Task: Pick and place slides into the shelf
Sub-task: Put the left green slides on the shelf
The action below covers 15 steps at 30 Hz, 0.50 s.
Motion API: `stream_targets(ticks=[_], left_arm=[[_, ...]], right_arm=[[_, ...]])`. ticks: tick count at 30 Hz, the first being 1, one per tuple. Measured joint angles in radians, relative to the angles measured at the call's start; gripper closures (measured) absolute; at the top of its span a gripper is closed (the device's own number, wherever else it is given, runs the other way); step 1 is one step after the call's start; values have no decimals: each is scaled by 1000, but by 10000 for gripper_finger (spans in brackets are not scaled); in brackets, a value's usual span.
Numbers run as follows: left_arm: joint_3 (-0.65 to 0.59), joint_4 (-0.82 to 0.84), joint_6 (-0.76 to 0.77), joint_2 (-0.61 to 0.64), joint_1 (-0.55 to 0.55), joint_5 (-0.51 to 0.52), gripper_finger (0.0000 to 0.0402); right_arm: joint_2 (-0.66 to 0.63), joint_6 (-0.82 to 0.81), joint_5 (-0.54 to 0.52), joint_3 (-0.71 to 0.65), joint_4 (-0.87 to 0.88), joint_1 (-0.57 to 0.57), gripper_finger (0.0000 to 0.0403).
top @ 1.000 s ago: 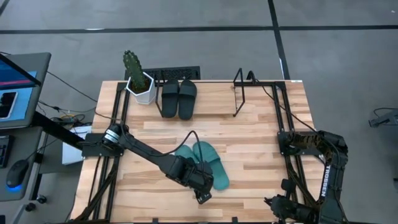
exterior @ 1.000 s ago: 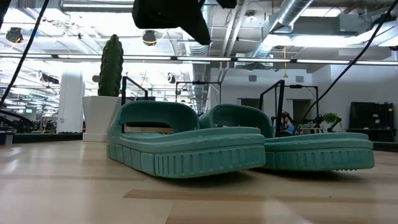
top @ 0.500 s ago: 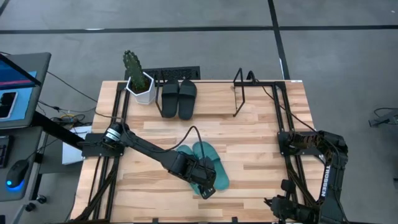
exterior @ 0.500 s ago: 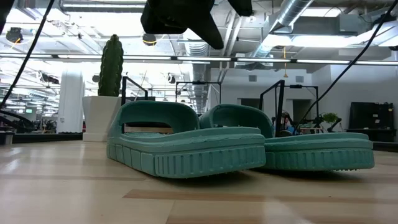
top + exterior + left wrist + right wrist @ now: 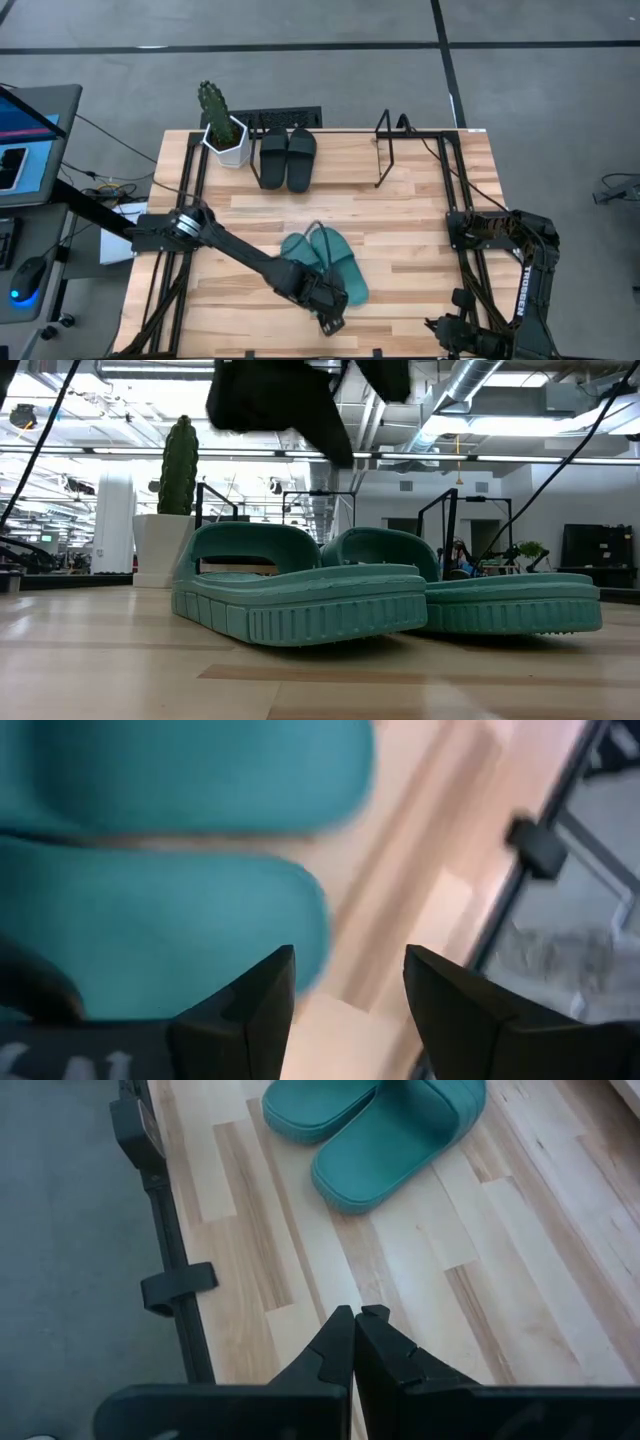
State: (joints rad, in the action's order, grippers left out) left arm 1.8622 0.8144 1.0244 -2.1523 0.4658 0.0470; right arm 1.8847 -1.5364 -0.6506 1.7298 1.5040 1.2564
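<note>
High view: left gripper hovers, jaws spread, beside teal slides.

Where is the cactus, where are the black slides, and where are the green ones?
cactus [image 5: 211,103], high view, on its green stem.
black slides [image 5: 288,154], high view, on the strap of the right one.
green slides [image 5: 335,247], high view, on a strap.

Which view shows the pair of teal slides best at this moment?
The low view: both teal slides sit side by side, whole and unobstructed. In the high view the left gripper and its arm cover part of them. The left wrist view shows only blurred ends; the right wrist view shows only part of the pair.
</note>
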Motion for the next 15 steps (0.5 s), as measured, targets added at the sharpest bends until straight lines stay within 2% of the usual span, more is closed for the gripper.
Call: stream_targets(ticks=[6, 10, 15], left_arm=[[-2, -51, 21, -102, 21, -135, 225], [1, -51, 40, -123, 33, -145, 225], [9, -37, 53, -123, 38, -95, 225]], right_arm=[[0, 0, 0, 0, 0, 0, 403], [0, 0, 0, 0, 1, 0, 403], [0, 0, 0, 0, 2, 0, 403]])
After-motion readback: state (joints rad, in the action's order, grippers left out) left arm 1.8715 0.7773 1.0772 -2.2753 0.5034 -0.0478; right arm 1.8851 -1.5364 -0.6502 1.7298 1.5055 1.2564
